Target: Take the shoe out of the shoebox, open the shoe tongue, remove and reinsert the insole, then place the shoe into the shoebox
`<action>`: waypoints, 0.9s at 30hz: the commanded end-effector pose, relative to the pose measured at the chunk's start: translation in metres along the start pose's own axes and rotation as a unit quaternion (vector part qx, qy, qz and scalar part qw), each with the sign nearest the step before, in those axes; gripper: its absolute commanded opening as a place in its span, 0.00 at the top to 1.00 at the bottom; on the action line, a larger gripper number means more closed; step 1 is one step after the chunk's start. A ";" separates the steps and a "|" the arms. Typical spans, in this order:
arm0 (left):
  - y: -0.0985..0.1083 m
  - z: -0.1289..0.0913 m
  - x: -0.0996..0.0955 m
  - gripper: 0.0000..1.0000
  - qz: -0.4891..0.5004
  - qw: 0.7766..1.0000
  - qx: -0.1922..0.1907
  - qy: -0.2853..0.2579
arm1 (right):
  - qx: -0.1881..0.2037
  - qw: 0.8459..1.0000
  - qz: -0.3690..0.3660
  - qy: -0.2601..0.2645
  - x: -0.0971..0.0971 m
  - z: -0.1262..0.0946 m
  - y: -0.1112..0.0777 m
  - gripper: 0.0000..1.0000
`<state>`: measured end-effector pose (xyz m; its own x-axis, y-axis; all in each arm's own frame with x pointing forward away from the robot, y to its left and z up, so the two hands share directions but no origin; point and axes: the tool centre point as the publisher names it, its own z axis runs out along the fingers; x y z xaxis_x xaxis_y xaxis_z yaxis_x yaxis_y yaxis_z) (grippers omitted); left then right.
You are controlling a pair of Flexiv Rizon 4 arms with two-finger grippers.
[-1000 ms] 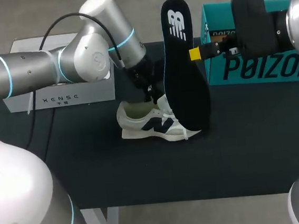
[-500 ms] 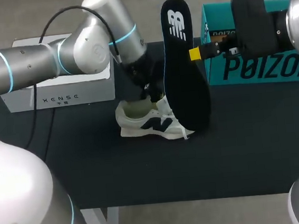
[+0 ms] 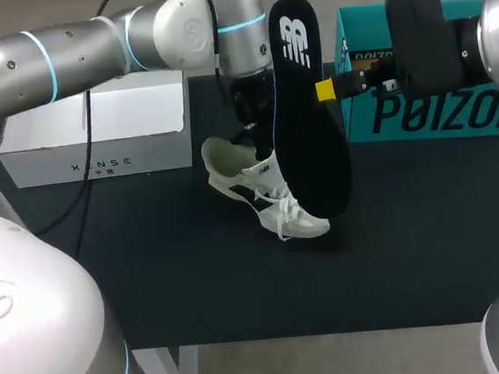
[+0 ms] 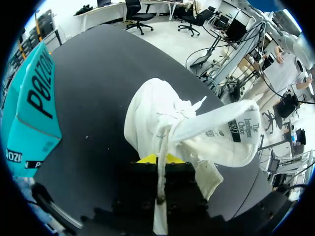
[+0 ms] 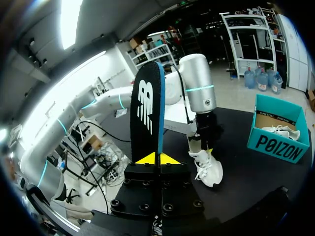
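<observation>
- A white box sits on the dark counter, well out to the far side of the left jaws and apart from what they hold.
- The left arm comes in over that box. The left jaws are clenched on the white shoe near its opening — the shoe itself hides the exact spot of the grip.
- Ahead of the left jaws the shoe runs away toe-first and tilted, with the toe down on the counter.
- Its tongue is pulled out and folded to one side of the jaws, label showing.
- A lace hangs down past the yellow fingertips.
- Well above the shoe, on the side toward the right jaws, the dark insole is held upright with its logo end up. Its lower end is well above the shoe's toe; the two do not touch.
- The right arm comes in from the right. The right jaws are grasping the insole — one yellow tip on each face, and the insole rises straight ahead of them.
- The teal shoebox stands open on the counter, beyond the right jaws and apart from the insole.
- A second shoe, also white, lies inside it.
</observation>
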<state>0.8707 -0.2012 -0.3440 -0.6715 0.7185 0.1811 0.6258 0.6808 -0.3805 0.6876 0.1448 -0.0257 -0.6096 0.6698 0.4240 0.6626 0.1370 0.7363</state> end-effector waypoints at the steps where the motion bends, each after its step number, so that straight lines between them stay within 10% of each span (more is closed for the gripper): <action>1: -0.008 -0.009 0.006 1.00 0.374 0.901 -0.106 0.192 | -0.001 1.000 0.001 0.001 0.000 0.003 0.000 1.00; 11: 0.005 -0.041 0.021 1.00 0.426 0.880 -0.140 0.156 | -0.001 1.000 0.001 0.001 0.000 0.003 0.000 1.00; 27: 0.037 -0.040 -0.016 1.00 0.450 0.873 -0.101 0.162 | -0.001 1.000 0.001 0.001 0.000 0.003 0.000 1.00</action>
<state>0.9141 -0.1766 -0.3235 0.1544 0.9779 0.1407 0.9465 -0.1056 -0.3048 0.6876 0.1448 -0.0258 -0.6097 0.6698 0.4240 0.6626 0.1369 0.7364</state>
